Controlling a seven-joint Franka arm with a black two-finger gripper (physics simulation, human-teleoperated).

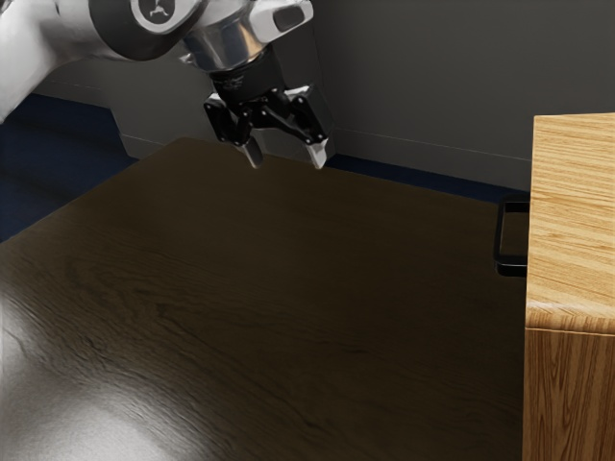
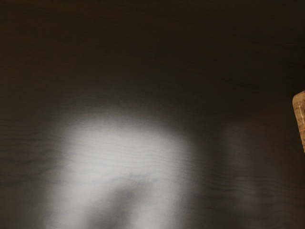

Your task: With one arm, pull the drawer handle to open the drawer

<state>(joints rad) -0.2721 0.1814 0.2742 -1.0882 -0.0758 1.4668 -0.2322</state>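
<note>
**Handle lies well off toward the exterior view's right, hand not yet near it**

Gripper (image 1: 286, 157) hangs over the dark wood table (image 1: 240, 317), fingers apart, nothing btwn them, tips pointing down & a bit toward the camera. The task's thing, a black loop handle (image 1: 509, 237), sticks out from the front of the light-wood cabinet (image 1: 575, 221) at the exterior view's right edge. It lies well apart from the hand, lower than the fingertips and off to that right side. So the approach, I judge, is a long reach across the table plus a drop to handle height.

Handle's long bar runs along the cabinet's front edge, parallel to it. Whether it's upright or level I can't tell from this angle, so finger orientation needs checking closer in. No drawer seam or gap shows; the drawer looks not yet pulled.

In the wrist view there's bare tabletop (image 2: 143, 71) under the hand and a sliver of the cabinet (image 2: 300, 121) at one side.

Writing: no brand or label readable. A pale mark sits on the arm's round joint cap (image 1: 154, 14), too small to read.
</note>
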